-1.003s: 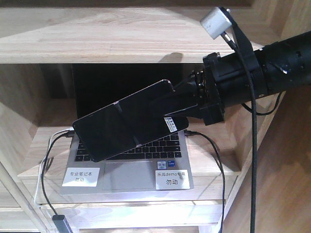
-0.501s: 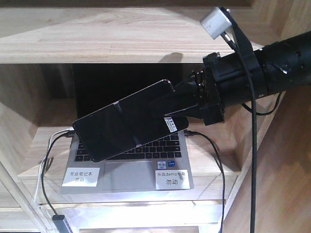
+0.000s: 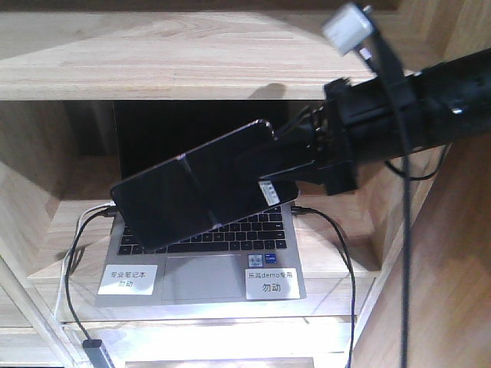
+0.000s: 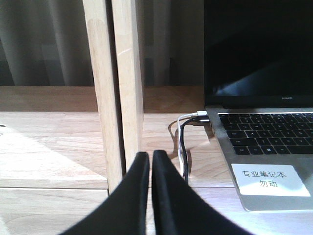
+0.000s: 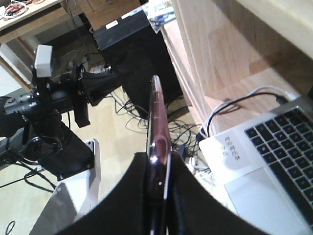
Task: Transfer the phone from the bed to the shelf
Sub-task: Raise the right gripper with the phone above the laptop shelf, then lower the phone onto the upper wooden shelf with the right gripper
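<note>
While the right gripper (image 3: 265, 165) pinches the phone (image 3: 192, 195) above a laptop (image 3: 207, 261), the left gripper (image 4: 149, 164) seems pressed together

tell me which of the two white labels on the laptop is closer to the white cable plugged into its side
The left label, on the palm rest beside the touchpad, is closer to the white cable at the laptop's left edge. The right label sits on the far side.

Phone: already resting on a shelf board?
No. The phone is held tilted in the air above the open laptop, clamped in the right gripper.
</note>
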You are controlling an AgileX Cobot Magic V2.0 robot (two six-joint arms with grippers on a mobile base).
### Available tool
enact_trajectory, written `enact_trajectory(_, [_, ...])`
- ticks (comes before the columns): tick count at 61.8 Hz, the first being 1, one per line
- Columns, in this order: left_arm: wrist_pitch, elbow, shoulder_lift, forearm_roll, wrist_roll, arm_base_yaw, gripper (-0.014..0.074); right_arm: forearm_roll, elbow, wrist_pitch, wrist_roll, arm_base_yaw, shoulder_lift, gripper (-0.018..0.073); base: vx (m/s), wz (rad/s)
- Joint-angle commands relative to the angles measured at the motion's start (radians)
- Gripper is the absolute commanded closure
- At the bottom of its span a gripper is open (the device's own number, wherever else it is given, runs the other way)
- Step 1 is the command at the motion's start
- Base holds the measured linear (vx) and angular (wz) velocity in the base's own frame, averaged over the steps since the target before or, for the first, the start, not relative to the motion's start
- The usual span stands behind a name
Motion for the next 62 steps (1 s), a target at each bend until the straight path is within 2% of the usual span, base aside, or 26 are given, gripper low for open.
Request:
enact_trajectory(1, [-0.069, 0.003, -0.005, -0.009, -0.004, -0.004, 0.0596, 0.123, -0.028, 0.058, -0.009, -0.001, -0.082, 0.0564, 0.00, 0.00])
enact_trajectory(14, [-0.069, 0.003, -0.005, -0.009, -0.004, -0.004, 0.0596, 0.127, -0.028, -0.003, -0.009, -0.001, -0.192, 0.0564, 0.00, 0.00])
enact_trajectory(33, [-0.069, 0.003, -0.005, -0.009, -0.004, -0.004, 0.0596, 0.183, -0.029, -0.240, -0.011, -0.001, -0.248, 0.0562, 0.00, 0.00])
enact_trajectory(42, [-0.069, 0.003, -0.005, -0.009, -0.004, -0.004, 0.0596, 0.224, -0.041, -0.313, -0.047, -0.001, -0.244, 0.0562, 0.00, 0.00])
enact_trajectory(62, [-0.069, 0.003, -0.005, -0.009, -0.004, -0.004, 0.0596, 0.221, -0.342, -0.284, -0.002, -0.001, -0.079, 0.0561, 0.00, 0.00])
